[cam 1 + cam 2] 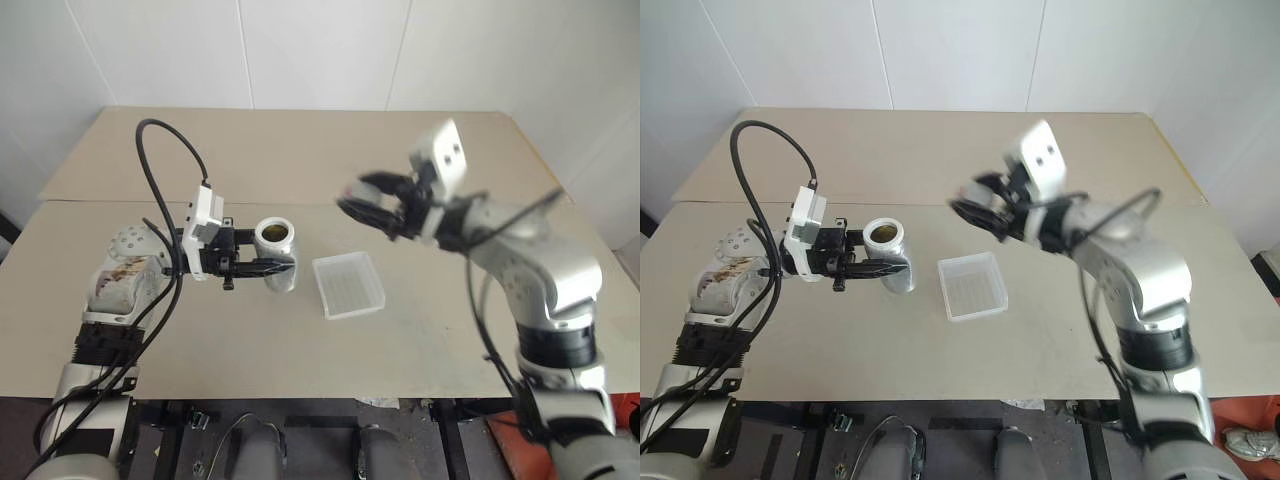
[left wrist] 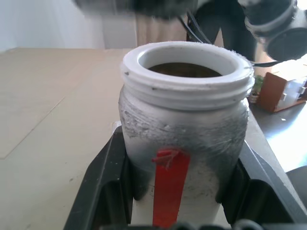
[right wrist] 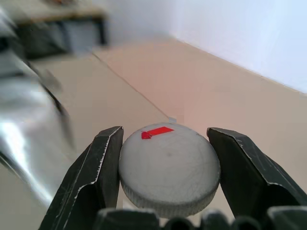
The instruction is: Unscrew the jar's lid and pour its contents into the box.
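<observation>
So the open jar [image 1: 276, 250], light stiff plastic and likely a bit slick, is being clamped mid-body by the left gripper [image 1: 268, 266] fingers beside the box [image 1: 348, 285] on the worktop [image 1: 300, 150], while the lid [image 3: 169, 168] is being pinched edgewise in the right gripper [image 1: 358, 208].

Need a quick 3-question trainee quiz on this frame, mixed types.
1. True or false: the lid is screwed on the jar.
2. What does the right gripper hold? A) the box B) the lid C) nothing
3. Fill in: the left gripper is shut on the ____, beside the box.

Key: 1 false; 2 B; 3 jar.
</observation>
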### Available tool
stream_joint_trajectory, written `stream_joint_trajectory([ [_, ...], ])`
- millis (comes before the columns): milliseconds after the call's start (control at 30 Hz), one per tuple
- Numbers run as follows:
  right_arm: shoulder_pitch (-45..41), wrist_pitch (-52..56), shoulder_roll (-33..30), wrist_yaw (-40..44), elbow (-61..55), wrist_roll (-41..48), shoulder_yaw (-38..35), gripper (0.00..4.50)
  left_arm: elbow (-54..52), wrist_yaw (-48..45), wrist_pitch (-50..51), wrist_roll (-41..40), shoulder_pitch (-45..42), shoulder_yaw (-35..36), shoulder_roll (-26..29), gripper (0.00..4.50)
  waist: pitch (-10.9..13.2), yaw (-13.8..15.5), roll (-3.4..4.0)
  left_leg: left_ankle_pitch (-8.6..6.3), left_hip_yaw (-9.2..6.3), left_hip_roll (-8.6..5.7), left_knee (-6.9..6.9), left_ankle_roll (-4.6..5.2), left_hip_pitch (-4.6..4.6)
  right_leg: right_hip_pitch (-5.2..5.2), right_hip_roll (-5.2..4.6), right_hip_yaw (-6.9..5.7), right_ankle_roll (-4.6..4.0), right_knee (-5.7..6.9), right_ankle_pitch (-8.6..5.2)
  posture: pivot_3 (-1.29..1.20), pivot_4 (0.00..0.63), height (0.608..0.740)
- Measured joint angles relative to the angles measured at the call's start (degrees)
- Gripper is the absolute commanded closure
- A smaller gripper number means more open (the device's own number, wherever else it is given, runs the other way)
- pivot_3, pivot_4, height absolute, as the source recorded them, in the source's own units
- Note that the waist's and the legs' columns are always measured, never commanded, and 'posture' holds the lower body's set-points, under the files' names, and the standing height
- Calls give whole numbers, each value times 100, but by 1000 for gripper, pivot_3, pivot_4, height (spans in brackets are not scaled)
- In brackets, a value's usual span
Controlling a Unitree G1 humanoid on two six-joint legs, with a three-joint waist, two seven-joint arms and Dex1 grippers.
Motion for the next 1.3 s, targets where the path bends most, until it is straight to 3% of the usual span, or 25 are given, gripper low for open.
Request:
stream_joint_trajectory([
  [100,845,-302,-92,-147,132,-397,-19,1756,40,140,-36,31,3,22,-43,2576,0,-47,1,0,2,0,2,0,-2,-7,2,8,0,6,1,0,150,740],
  [267,1553,-694,-119,-483,603,-1054,21,1756,59,409,-176,160,-19,13,-215,2576,0,-99,0,0,2,4,2,0,14,4,9,10,-1,9,1,0,150,740],
  [433,1807,-718,-89,-446,834,-1246,136,179,119,603,-299,332,-63,-8,-282,2576,0,-100,0,0,4,3,2,0,12,3,8,15,-1,8,1,0,150,740],
  [633,1766,-227,-428,60,264,-807,-81,25,131,869,-962,962,-190,-234,-328,2576,0,-65,0,0,2,1,3,0,11,6,6,14,0,4,1,0,150,740],
  [800,993,1137,-1028,662,-573,433,-630,25,827,2427,-3111,3252,-673,-1031,-334,2576,0,-27,-1,0,-4,1,8,0,13,15,8,7,0,4,3,0,150,740],
  [1000,377,2023,-1340,1136,-769,1357,-598,25,1804,5760,-5715,6724,-1888,-2155,-109,2576,2,49,-3,0,-3,-12,8,1,-1,6,-4,7,6,-3,4,0,150,740],
  [1100,152,2144,-1395,1242,-723,1471,-484,25,1799,8516,-6089,9422,-2827,-3423,215,2576,1,85,-3,0,-5,-22,16,1,-13,2,-13,7,16,-2,6,0,150,740],
  [1200,44,2163,-1396,1294,-676,1536,-390,25,1797,9962,-5865,10719,-3068,-4154,191,2576,1,81,-3,0,-3,-24,19,1,-16,0,-17,8,22,0,8,0,150,740],
  [1300,-23,2182,-1382,1292,-624,1696,-400,25,1879,10752,-5569,11554,-3073,-4800,77,2576,1,76,-3,0,-4,-23,21,1,-23,-11,-14,7,21,5,8,0,150,740],
])
